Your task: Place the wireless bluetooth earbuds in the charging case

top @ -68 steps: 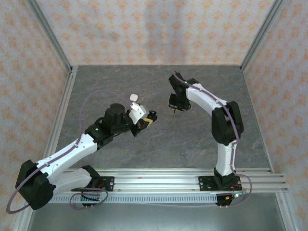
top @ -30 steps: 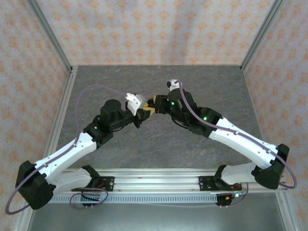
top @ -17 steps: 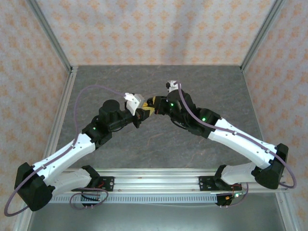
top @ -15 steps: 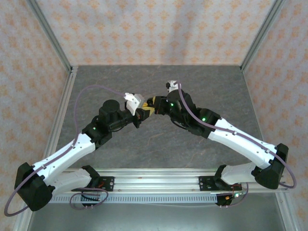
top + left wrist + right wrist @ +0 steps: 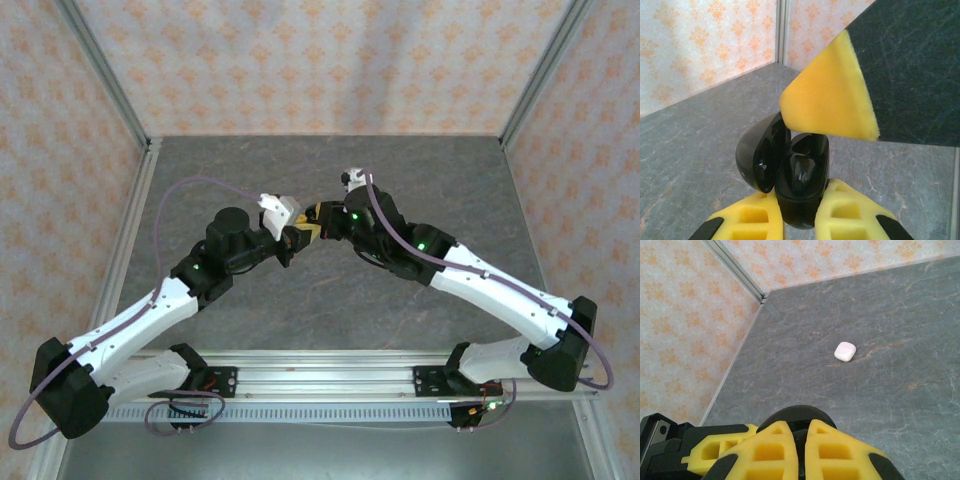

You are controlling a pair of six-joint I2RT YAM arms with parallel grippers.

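Mid-table, off the surface, the left gripper (image 5: 799,212) is clamped on the base of the black charging case (image 5: 802,175), lid flipped open. A glossy black shape sits in its well, likely an earbud (image 5: 801,167), can't confirm. The right gripper (image 5: 797,429) is pinched near-closed right over the well; whatever it holds is hidden. To do this well: hold the case steady, press straight down the well, let go only once seated, stay off the lid. Versus two seconds back, the right arm has risen from low over the table, just right of the middle, to meet the left. The white case (image 5: 845,351) lies on the table (image 5: 900,315) beyond.
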